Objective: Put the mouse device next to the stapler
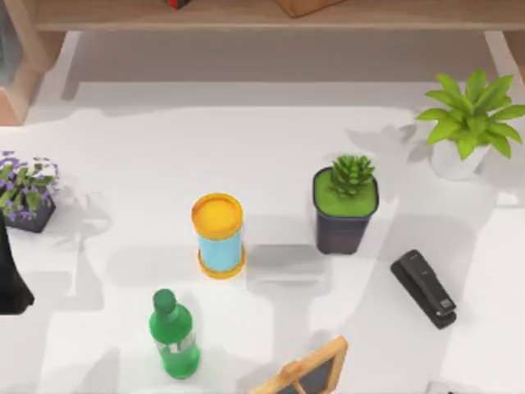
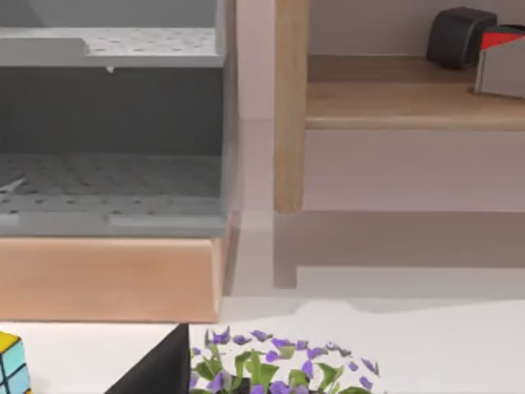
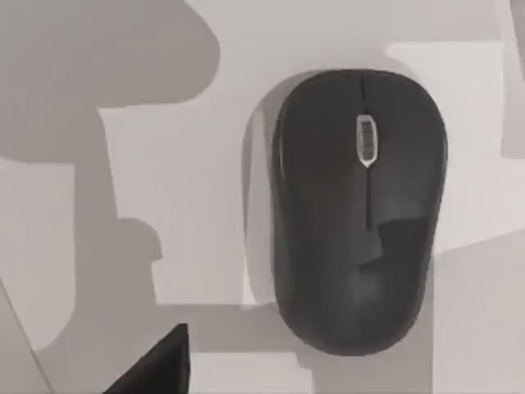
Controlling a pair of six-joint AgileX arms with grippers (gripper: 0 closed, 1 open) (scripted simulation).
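Observation:
A black mouse (image 3: 357,209) with a grey scroll wheel lies flat on the white table in the right wrist view. A dark part of my right gripper (image 3: 160,369) shows at that view's edge, apart from the mouse. The black stapler (image 1: 422,289) lies at the table's right side, to the right of the dark plant pot (image 1: 344,213). My left arm (image 1: 10,283) is parked at the table's left edge, beside a pot of purple flowers (image 1: 26,193).
A yellow-lidded blue can (image 1: 218,235) stands mid-table and a green bottle (image 1: 174,334) stands nearer the front. A wood-framed board (image 1: 308,373) is at the front edge. A leafy plant in a white pot (image 1: 463,123) is back right. A wooden shelf (image 1: 246,16) runs along the back.

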